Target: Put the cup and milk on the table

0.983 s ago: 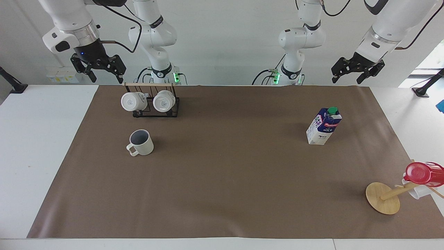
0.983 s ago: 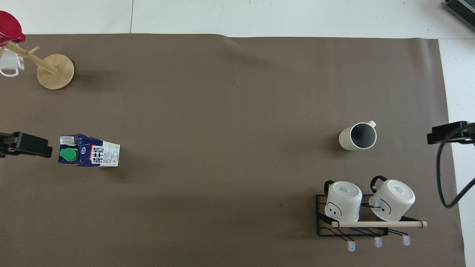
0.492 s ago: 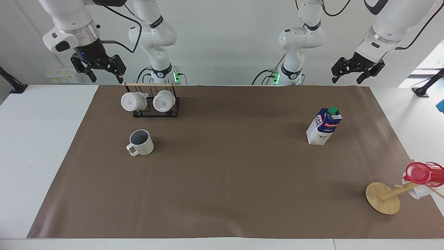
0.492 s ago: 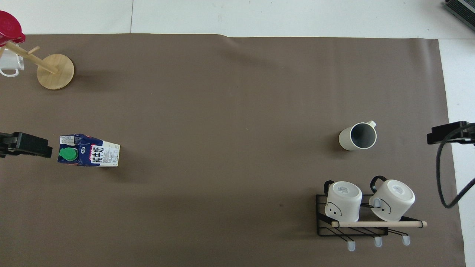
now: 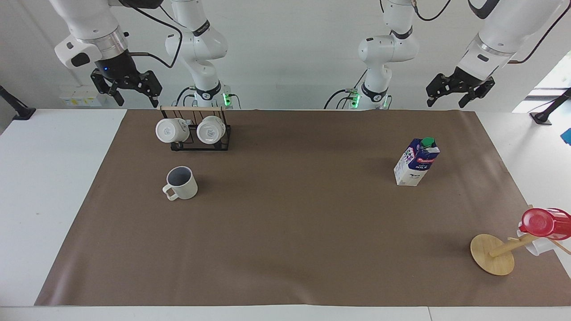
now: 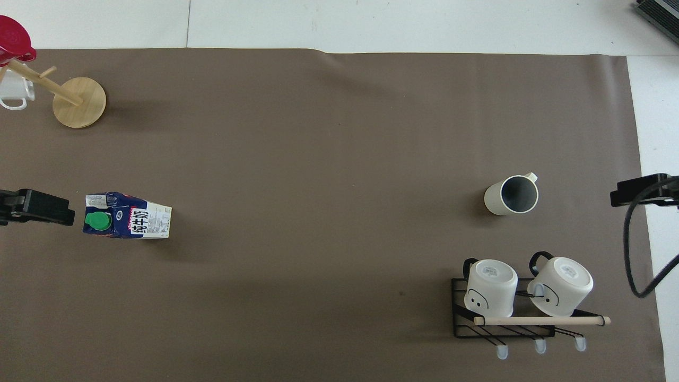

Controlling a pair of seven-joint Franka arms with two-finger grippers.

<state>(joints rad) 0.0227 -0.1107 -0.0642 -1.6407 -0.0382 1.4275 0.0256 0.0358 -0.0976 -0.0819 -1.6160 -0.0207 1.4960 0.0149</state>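
Observation:
The cream-white cup (image 5: 180, 183) (image 6: 512, 195) stands upright on the brown sheet of the table (image 5: 290, 232), toward the right arm's end, its handle pointing away from the robots. The blue and white milk (image 5: 417, 161) (image 6: 127, 215) carton stands upright toward the left arm's end, green cap on top. My right gripper (image 5: 134, 96) (image 6: 639, 190) hangs open in the air over the table's edge by the rack, holding nothing. My left gripper (image 5: 455, 96) (image 6: 42, 207) hangs open and empty over the left arm's end of the sheet, beside the milk in the overhead view.
A black wire rack (image 5: 194, 133) (image 6: 525, 313) holding two white mugs sits between the cup and the robots. A wooden mug tree (image 5: 493, 254) (image 6: 79, 102) with a red cup (image 5: 542, 223) stands far from the robots at the left arm's end.

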